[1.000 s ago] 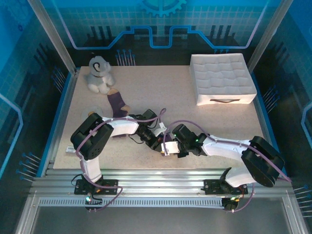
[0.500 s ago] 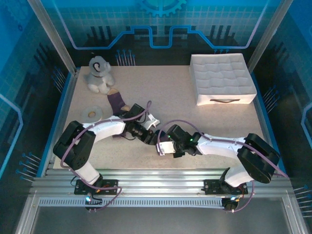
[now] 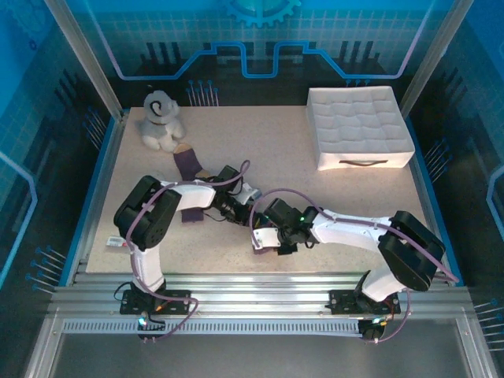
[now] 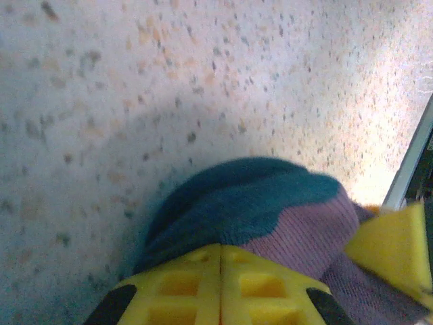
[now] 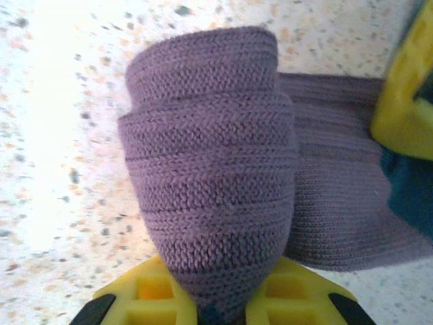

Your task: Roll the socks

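Our right gripper (image 5: 220, 294) clamped the rolled end of the purple sock (image 5: 210, 176) between its fingers. Our left gripper (image 4: 220, 271) sat closed with the navy toe (image 4: 237, 196) just past its tips. We judged a neat roll needed the stretch between them taut, turns stacked evenly.

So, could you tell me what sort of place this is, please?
Probably a robot lab cell: two arms bolted to an aluminium frame, a speckled table, and blue printed panels enclosing it.

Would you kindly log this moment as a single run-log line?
step: rolling | right gripper: shut on sock roll | left gripper: shut on navy toe | other sock: lying near dog
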### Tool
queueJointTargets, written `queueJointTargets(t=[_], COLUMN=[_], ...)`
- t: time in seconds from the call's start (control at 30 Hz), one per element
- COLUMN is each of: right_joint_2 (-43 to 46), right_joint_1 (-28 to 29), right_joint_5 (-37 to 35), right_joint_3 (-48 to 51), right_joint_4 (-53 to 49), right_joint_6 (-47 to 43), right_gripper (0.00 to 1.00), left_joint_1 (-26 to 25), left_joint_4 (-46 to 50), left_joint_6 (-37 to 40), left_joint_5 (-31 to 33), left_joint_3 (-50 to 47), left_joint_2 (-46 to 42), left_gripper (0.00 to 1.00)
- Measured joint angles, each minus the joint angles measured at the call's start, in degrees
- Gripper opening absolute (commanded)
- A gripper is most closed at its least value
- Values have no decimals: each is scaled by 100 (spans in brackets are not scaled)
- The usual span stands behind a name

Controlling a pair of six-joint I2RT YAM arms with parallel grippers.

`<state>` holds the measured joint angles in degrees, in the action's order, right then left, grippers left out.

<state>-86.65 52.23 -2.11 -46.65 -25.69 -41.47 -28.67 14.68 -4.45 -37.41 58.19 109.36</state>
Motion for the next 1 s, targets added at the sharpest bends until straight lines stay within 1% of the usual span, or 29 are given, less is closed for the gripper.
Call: queueJointTargets(t=[0.2,0.4,0.57,0.7,0.87,1.0], right_joint_2=[-293,-946,-1440,-1703,-2011,-2288], right_joint_1=[0,-76,-295,-472,-643,-890], right_joint_5=[435,876,1392,1853,2435,2841], right_joint_3=[-426,-1233,-1690,-1860,-2020,-2197], right_joint_4=[-560,-1235,-1606,-1775,-1978,-2199], right_joint_6=[103,520,927,1217,1506,1681], right_gripper=[0,0,0,0,0,0], left_joint_1=[0,0,35,197,479,610], left_joint_4=[-46,-52,-260,-420,-481,-540], left_joint_6=[-46,-114,-254,-363,-363,-356], left_joint_5=[-153,-188,-212,-282,-245,-232], left_joint_3=[411,439,358,238,221,94], left_joint_2=[358,389,372,334,260,-55], left_gripper=[3,3,6,7,13,15])
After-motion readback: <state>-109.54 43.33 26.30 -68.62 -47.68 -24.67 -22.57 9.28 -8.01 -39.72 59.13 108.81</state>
